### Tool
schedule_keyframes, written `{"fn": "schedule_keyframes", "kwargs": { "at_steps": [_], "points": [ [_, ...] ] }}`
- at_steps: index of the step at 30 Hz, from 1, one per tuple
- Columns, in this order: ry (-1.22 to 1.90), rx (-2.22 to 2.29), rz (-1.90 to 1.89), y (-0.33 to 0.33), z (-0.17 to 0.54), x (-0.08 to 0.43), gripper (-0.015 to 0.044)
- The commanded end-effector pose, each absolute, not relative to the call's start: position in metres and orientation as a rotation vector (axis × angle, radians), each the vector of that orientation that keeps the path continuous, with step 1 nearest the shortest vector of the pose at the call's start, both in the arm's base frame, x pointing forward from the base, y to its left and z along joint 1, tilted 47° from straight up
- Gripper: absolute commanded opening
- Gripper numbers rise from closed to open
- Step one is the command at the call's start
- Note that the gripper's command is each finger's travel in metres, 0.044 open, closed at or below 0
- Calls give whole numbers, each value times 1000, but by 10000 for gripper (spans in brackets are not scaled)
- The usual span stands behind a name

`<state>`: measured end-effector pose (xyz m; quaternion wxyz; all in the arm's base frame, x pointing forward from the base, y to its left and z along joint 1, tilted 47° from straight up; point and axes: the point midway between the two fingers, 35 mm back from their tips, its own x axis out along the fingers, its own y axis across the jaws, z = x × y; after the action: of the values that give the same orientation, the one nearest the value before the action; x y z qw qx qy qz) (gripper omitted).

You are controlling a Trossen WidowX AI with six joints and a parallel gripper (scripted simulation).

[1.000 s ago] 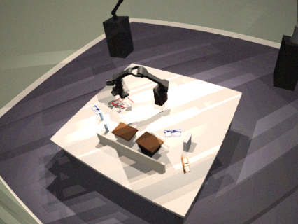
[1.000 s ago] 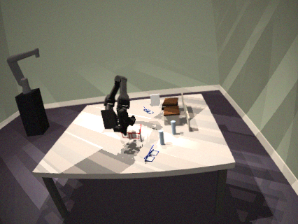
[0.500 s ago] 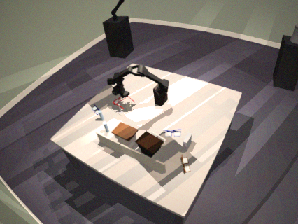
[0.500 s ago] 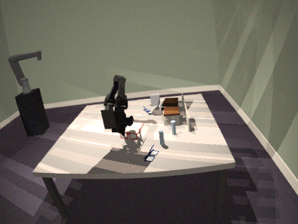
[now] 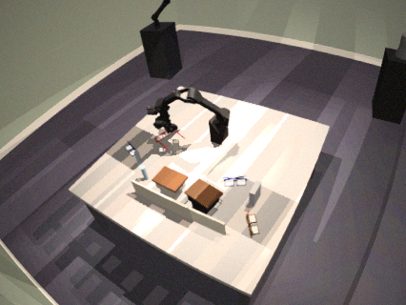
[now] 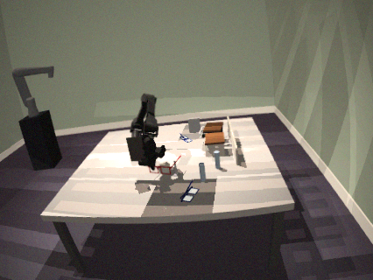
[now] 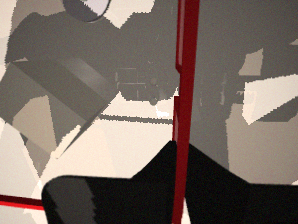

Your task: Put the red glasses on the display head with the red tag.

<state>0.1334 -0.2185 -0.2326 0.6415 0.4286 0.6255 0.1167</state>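
The red glasses hang in my gripper, above the far-left part of the table in the top view. My gripper is shut on the frame, whose red bar runs upright between the fingertips in the wrist view. The temples stick out past the fingers. Two blocks with brown tops, one nearer the gripper and one farther off, stand beside a low wall and may be the display heads. The glasses are well apart from both. No red tag can be made out.
Two blue-grey posts stand between the gripper and the low wall. Dark blue glasses, blue glasses, orange glasses and a grey upright block are also on the table.
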Motion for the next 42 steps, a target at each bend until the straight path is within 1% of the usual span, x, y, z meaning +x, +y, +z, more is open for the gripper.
{"fn": "schedule_keyframes", "kwargs": {
  "at_steps": [1, 25, 35, 42],
  "points": [
    [1431, 967, 271, -218, -233, 133, 0],
    [1430, 966, 271, -222, -233, 140, 0],
    [1432, 966, 270, -262, -196, 135, 0],
    [1436, 968, 261, -266, -190, 136, 0]
  ]
}}
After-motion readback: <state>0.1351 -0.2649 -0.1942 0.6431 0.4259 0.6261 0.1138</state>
